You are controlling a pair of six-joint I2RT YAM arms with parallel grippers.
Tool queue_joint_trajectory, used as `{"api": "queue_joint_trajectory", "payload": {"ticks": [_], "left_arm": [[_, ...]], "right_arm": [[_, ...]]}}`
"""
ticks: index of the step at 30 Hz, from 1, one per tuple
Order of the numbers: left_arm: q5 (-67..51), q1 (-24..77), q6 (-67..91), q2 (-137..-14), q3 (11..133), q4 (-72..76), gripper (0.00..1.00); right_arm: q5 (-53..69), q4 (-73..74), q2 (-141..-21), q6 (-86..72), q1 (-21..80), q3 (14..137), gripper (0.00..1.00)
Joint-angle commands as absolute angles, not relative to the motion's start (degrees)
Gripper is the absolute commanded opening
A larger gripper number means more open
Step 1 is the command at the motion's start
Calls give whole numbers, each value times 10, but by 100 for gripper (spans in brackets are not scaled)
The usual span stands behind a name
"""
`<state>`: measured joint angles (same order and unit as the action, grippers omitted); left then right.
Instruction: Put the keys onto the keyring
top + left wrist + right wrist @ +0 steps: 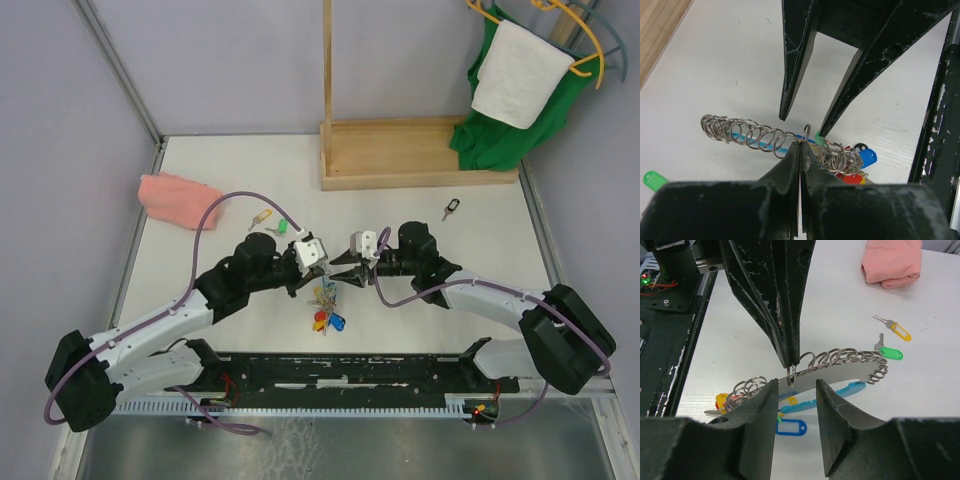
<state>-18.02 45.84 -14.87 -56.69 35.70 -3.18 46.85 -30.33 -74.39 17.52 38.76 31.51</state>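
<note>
The left gripper (800, 148) has its 2 black fingers pressed together, pinching a small wire ring on the large silvery metal keyring (840, 358). The keyring hangs above the white table (240, 165) between the 2 arms, with its red, yellow and blue plastic tags bunched at the near end. The right gripper (795, 402) faces it from the opposite side with its fingers spread, 1 on either side of the pinched point, gripping nothing.

3 loose keys lie beyond. A green-headed silver key (888, 353) is just beside the keyring's far bend, a yellow-headed silver key (899, 330) is a little farther out, and a black-headed silver key (452, 209) is well apart on the right. A folded pink cloth (178, 198) sits near the table's left edge, and a low wooden rack base (420, 160) runs along the far edge. White tabletop shows between those 2 and the grippers.
</note>
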Motion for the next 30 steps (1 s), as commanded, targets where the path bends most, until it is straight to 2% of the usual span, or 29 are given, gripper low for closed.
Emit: {"api": "queue_joint_trajectory", "payload": {"ticks": [1, 12, 19, 22, 26, 30], "left_arm": [[-187, 465, -185, -573, 398, -10, 3], [-173, 473, -198, -587, 421, -43, 3], [-168, 475, -198, -582, 421, -44, 3], [-160, 475, -185, -569, 399, -11, 14], [-162, 469, -156, -541, 341, 71, 23], [-188, 445, -124, -534, 299, 152, 25]], "right_arm": [[500, -348, -762, 149, 386, 345, 43], [517, -338, -770, 145, 386, 354, 28], [513, -311, -767, 159, 386, 358, 1], [503, -312, -754, 161, 386, 353, 1], [496, -312, -738, 158, 385, 346, 1], [499, -295, -731, 161, 385, 347, 1]]}}
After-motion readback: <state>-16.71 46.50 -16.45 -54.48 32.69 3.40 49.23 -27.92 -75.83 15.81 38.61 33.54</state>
